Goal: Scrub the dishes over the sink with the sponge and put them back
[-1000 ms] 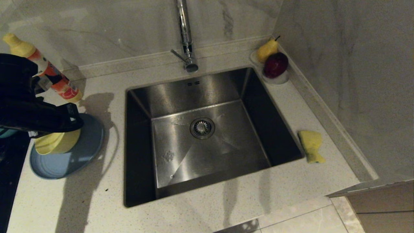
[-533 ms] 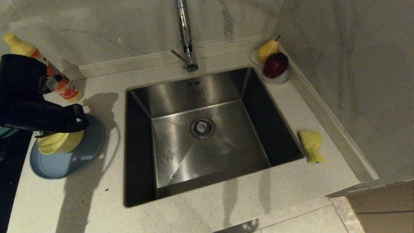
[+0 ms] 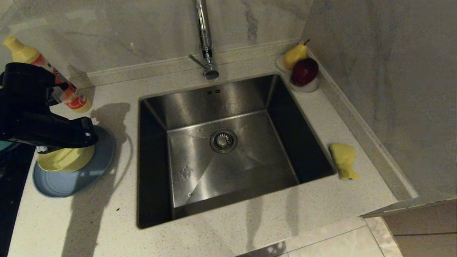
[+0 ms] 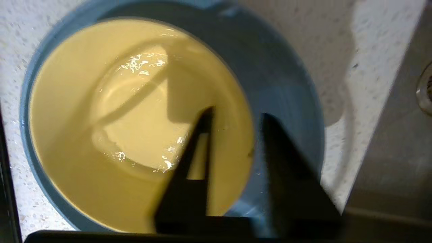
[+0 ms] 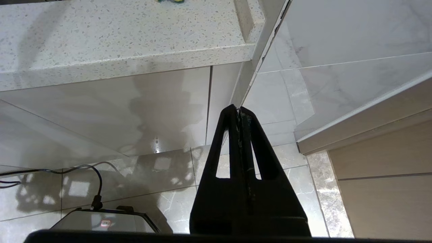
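Worktop [image 3: 221, 239]: pale speckled stone, bearing all items.

Sink [image 3: 228, 150]: steel basin set mid-counter, drain strainer [image 3: 223, 141] at centre, chrome tap [image 3: 205, 39] behind.

Plate [image 3: 68, 182]: slate-blue, flat on the counter left of the sink.

Left gripper [image 4: 236, 116]: above the plate, jaws parted, one finger [image 4: 189, 175] inside the bowl rim and one outside, straddling the wall without pinching it.

Yellow bowl [image 4: 111, 111]: seated upright on the plate, wet sheen inside.

Right gripper [image 5: 238, 111]: parked low beside the cabinet front, fingers pressed together, holding nothing.

Detergent bottle [image 3: 64, 91]: tilted, behind the left arm.

Sponge [image 3: 343, 160]: yellow, on the counter right of the sink, untouched.

Apple [image 3: 304, 71] and pear [image 3: 295, 55]: in a white dish [image 3: 307, 88], rear right corner.
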